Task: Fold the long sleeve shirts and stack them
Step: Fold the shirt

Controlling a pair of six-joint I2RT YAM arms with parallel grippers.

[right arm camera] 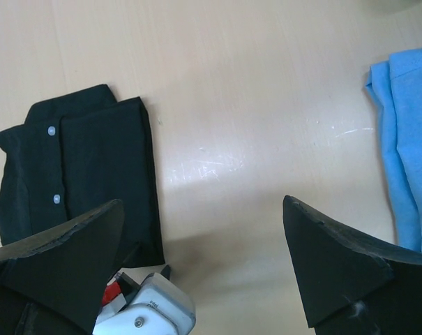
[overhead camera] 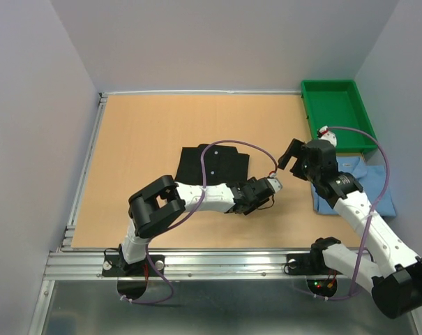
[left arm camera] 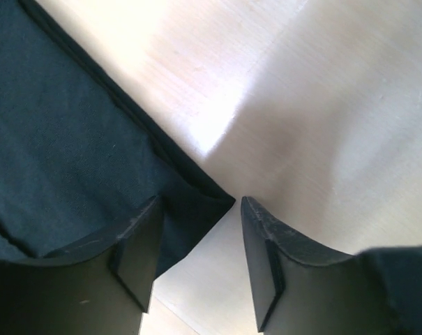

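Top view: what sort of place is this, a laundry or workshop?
Likely a robotics lab cell: a table fenced by blank walls, a left arm and a right arm bolted to a metal rail, and a black shirt laid out.

Robot test cell in a laboratory

A lab bench is indicated: a bare wooden tabletop [overhead camera: 141, 125] is enclosed by plain white partition walls [overhead camera: 217, 42] and edged by an aluminium rail [overhead camera: 217, 264], to which a cabled left arm [overhead camera: 204, 197] and right arm [overhead camera: 367, 223] are bolted; a green plastic tray [overhead camera: 336, 112] is set in one corner.
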